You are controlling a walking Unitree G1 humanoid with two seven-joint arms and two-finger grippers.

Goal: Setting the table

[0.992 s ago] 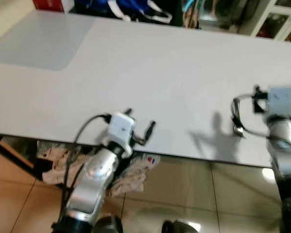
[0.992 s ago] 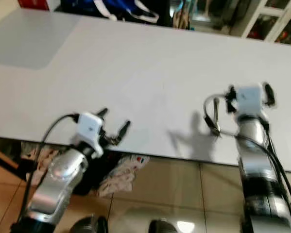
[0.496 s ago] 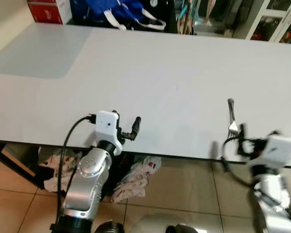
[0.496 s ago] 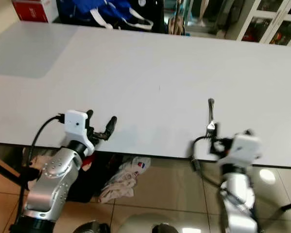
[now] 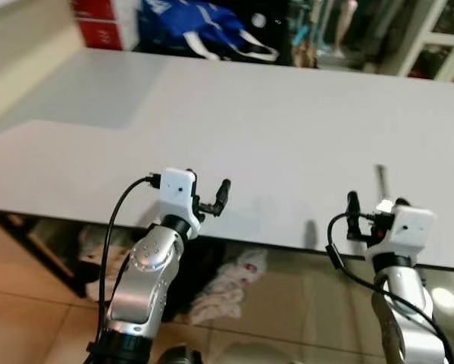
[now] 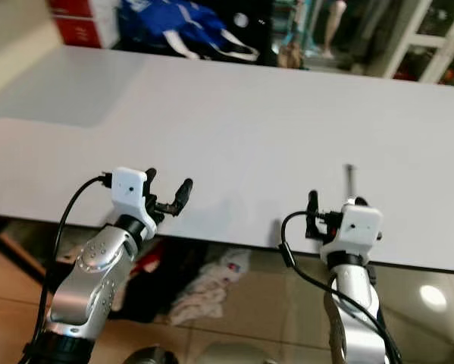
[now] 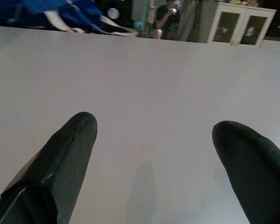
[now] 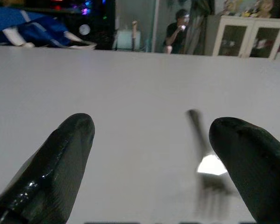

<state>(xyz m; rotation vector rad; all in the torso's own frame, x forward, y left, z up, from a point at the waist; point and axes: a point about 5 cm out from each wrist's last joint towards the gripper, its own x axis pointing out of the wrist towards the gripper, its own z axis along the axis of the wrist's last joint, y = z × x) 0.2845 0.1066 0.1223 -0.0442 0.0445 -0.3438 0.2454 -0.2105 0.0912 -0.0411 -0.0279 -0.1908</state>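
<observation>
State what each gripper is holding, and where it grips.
Nothing is held. The left gripper and right gripper are both open; the fork lies on the table.

table (image 5: pixel 287 114): plain white, with a greyer patch at its far left corner
fork (image 8: pixel 203 156): silver
bag (image 5: pixel 189 19) beyond the table: blue with white straps
box (image 5: pixel 98 23) beside the bag: red
floor tiles (image 5: pixel 29 303): tan

Head stereo pair looking down at table (image 5: pixel 287 121), wrist views low along tabletop, sharing it
</observation>
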